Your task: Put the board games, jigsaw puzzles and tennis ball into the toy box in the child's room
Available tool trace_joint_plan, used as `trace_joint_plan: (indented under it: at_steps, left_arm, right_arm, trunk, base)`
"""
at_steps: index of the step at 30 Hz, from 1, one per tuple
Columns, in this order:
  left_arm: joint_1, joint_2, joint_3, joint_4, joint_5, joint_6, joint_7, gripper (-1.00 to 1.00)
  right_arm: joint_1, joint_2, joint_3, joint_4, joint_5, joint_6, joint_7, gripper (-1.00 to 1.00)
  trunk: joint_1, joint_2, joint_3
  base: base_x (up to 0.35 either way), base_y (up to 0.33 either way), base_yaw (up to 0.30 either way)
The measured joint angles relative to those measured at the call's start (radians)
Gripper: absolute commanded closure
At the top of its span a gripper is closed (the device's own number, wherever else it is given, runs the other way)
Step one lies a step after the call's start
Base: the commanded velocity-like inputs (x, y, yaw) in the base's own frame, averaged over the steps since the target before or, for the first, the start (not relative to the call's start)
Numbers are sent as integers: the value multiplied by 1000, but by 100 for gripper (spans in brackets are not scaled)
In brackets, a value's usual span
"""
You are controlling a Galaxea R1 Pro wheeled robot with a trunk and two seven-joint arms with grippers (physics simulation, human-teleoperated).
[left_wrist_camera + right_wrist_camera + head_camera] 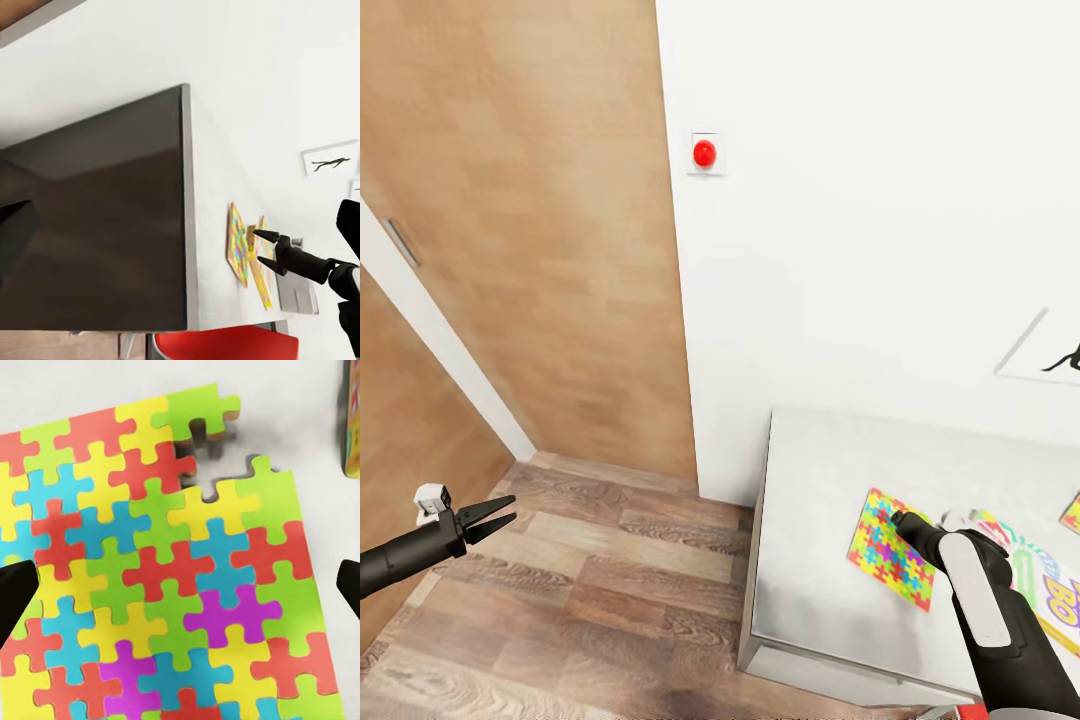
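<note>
Here the right gripper (pixel 180 585), fingers spread, hangs over the jigsaw puzzle (pixel 890 549) at lower right on the table (pixel 810 560); next, descend and pinch its edge. Left gripper (pixel 498 516) idles, parted.

Bright, even simulated light, soft faint shadows, slight blur perhaps on the door (pixel 510 250)

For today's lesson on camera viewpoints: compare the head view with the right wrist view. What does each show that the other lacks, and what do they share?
Head view alone: the left gripper with its jaws apart over the wood floor, the wooden door, a red button on the wall, and the table's edge.

Right wrist view alone: close detail of the jigsaw puzzle, including a gap where a piece is missing near one corner.

Shared: the colourful puzzle lying flat on the white tabletop, with the right gripper over it.
</note>
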Motion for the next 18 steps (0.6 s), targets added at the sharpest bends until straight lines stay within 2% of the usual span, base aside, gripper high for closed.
trace_joint_plan:
  at_steps: [18]
  left_arm:
    - [0,-1,0,0,0,0,1,-100]
  right_arm:
    - [0,-1,-3,4,-1,0,1,-100]
  trunk:
    - [0,0,-30]
  base:
    - [0,0,0]
